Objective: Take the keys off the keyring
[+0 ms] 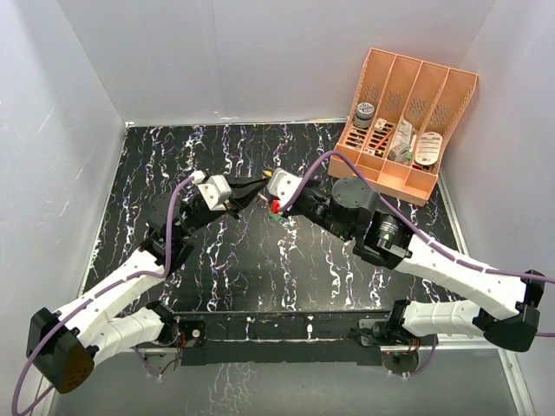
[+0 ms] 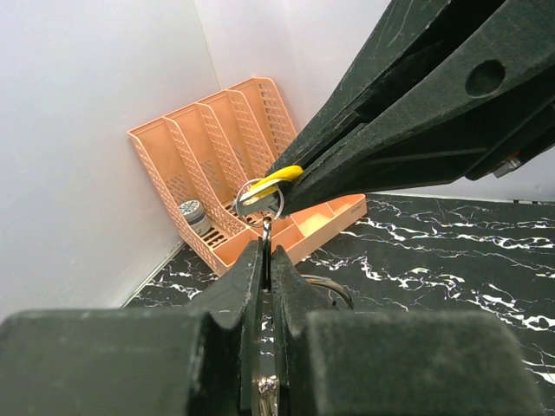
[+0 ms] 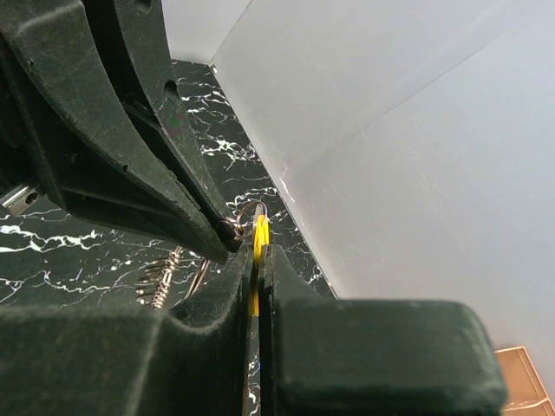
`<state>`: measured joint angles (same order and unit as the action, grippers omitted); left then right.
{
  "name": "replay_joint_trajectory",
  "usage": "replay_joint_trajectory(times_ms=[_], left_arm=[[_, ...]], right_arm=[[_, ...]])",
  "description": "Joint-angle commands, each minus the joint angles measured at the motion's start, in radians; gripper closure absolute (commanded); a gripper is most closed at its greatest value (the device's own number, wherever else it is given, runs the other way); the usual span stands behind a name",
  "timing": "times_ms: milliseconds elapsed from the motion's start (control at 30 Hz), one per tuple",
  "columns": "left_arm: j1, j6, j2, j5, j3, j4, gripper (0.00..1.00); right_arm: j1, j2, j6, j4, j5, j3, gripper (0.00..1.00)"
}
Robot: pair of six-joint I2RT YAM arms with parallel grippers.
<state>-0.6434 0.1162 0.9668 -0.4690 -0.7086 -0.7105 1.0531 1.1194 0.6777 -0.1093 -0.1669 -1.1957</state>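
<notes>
Where the two arms meet above the middle of the table (image 1: 260, 269), the top view shows the left gripper (image 1: 251, 192) and the right gripper (image 1: 270, 194) tip to tip, both pressed together. A speck of red, too small to identify, and the green key hang just beneath them. An orange organiser (image 1: 408, 113) stands at the far right corner, well apart. No freed key can be made out on the table.

Left wrist view: the left gripper (image 2: 266, 250) is clamped on thin silver wire that runs up to the keyring (image 2: 258, 198); this wire is taken to be part of the ring. The right gripper (image 2: 293, 176) enters from the upper right and pinches the yellow-orange key (image 2: 279, 177), which is threaded on the ring. A second, larger loop (image 2: 334, 290) hangs just beside the left fingers.

Right wrist view: the right gripper (image 3: 257, 253) nips the yellow-orange key (image 3: 259, 234) edge-on, with the keyring (image 3: 251, 208) touching its top and the left gripper (image 3: 227, 230) just beside.

Progress, as judged: both holds are set, but no key is off yet. Sliding the yellow-orange key around the wire remains, and the green key hangs just beneath the grippers.
</notes>
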Motion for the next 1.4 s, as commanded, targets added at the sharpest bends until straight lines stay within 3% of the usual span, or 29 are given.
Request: replay_joint_trajectory(times_ms=[0,100,200,333,833,1133,1367], left_arm=[[0.002,0.016,-0.01,-0.005,-0.029,0.05,1.0],[0.002,0.034,-0.004,0.004,-0.051,0.092,1.0],[0.002,0.073,0.001,-0.023,-0.08,0.159,0.72],[0.001,0.105,-0.008,-0.063,-0.108,0.21,0.59],[0.025,0.133,-0.014,-0.146,-0.172,0.226,0.6],[0.067,0.067,0.026,-0.345,-0.218,0.22,0.66],[0.08,0.073,0.07,-0.52,-0.307,0.342,0.67]], right_arm=[[0.002,-0.012,0.011,0.139,-0.028,-0.021,1.0],[0.002,-0.014,0.016,0.152,-0.037,-0.016,1.0],[0.002,-0.012,0.022,0.155,-0.043,-0.016,1.0],[0.002,-0.013,0.028,0.153,-0.042,-0.02,1.0],[0.002,-0.077,0.025,0.097,0.069,-0.022,1.0],[0.002,-0.08,0.034,0.052,0.12,-0.043,1.0],[0.002,-0.082,0.058,0.022,0.127,-0.059,1.0]])
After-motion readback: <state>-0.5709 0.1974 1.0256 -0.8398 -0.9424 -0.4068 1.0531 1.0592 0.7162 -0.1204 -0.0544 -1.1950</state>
